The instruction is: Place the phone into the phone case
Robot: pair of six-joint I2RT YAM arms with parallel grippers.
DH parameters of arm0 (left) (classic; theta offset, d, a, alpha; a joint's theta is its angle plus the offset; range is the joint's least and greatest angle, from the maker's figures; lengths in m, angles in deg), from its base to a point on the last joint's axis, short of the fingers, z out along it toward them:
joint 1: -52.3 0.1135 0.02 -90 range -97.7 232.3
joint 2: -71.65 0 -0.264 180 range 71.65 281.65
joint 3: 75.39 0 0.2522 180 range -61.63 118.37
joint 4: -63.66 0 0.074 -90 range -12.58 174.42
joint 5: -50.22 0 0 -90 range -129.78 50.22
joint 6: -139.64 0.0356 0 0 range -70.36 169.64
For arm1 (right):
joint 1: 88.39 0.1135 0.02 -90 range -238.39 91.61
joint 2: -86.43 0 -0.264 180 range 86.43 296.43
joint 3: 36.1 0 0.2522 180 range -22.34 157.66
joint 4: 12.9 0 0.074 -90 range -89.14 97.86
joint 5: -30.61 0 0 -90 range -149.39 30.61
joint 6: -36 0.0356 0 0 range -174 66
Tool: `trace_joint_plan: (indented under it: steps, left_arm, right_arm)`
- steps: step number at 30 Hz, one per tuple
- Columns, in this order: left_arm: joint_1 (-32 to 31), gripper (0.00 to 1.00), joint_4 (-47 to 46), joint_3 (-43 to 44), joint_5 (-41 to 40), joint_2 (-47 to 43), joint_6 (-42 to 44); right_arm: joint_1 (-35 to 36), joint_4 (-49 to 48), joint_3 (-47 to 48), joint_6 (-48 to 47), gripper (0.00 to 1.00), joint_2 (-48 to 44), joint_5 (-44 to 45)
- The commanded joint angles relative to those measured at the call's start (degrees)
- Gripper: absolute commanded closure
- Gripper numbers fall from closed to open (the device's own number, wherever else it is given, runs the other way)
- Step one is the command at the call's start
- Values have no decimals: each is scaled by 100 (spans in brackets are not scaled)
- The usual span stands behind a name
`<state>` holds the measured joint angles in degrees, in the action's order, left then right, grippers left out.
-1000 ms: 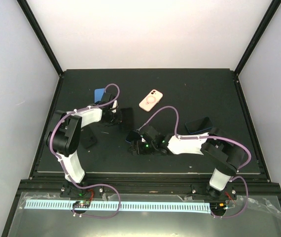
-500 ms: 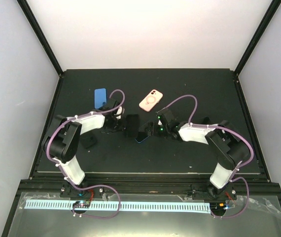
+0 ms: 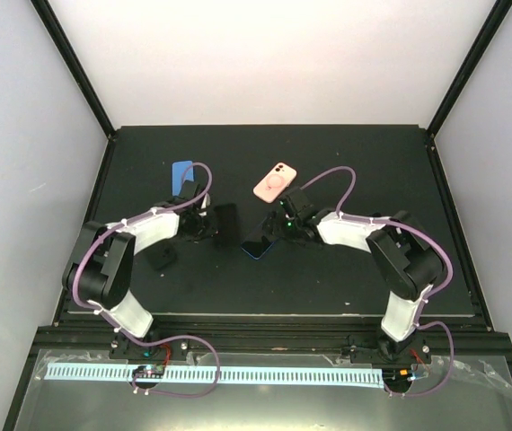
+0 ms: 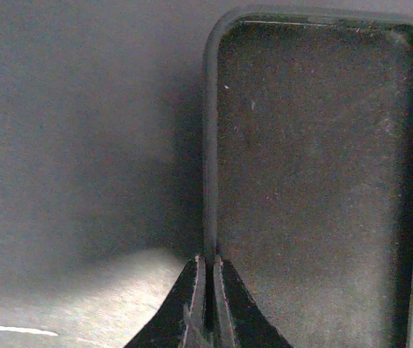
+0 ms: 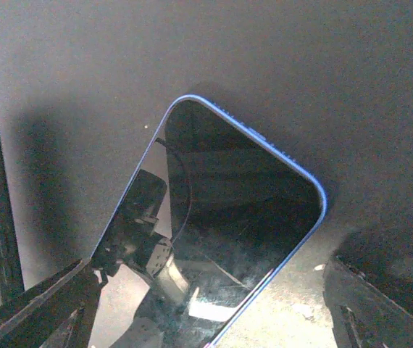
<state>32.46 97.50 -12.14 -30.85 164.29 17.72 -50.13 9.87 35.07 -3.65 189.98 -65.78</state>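
Phone pickup: my left jaws pinch the rim of the dark matte phone case (image 4: 315, 181), and my right jaws gape wide astride the blue-edged glass phone (image 5: 221, 217). Next, I reckon, they must close on its edges.

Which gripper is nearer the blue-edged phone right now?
Right. The right gripper is over the phone, fingers open either side of it. The left gripper sits farther left, beyond the dark case, shut on its edge.

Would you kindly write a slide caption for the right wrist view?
Right fingers open either side of the blue-edged phone, screen up on the black table.
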Motion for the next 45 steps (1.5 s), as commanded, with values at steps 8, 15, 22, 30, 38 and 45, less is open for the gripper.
trace_joint_plan:
  steps: [8, 15, 22, 30, 38, 45]
  left_arm:
    - [41, 97, 188, 810, -178, 792, 452]
    - [-60, 98, -77, 237, 282, 584, 297]
    - [-6, 98, 160, -131, 53, 108, 27]
    - [676, 98, 431, -440, -265, -536, -51]
    - [744, 97, 410, -589, -202, -728, -65]
    - [889, 84, 253, -738, 108, -956, -99]
  right_arm:
    - [389, 854, 655, 822, 12, 538, 648]
    - [393, 1161, 1460, 363, 12, 1025, 976]
    - [485, 1849, 2083, 219, 12, 1479, 1201]
    - [828, 2743, 2556, 419, 8, 1753, 1796]
    - [1038, 3250, 3169, 592, 10, 2207, 1971]
    - [1122, 3823, 3650, 636, 14, 2597, 2236]
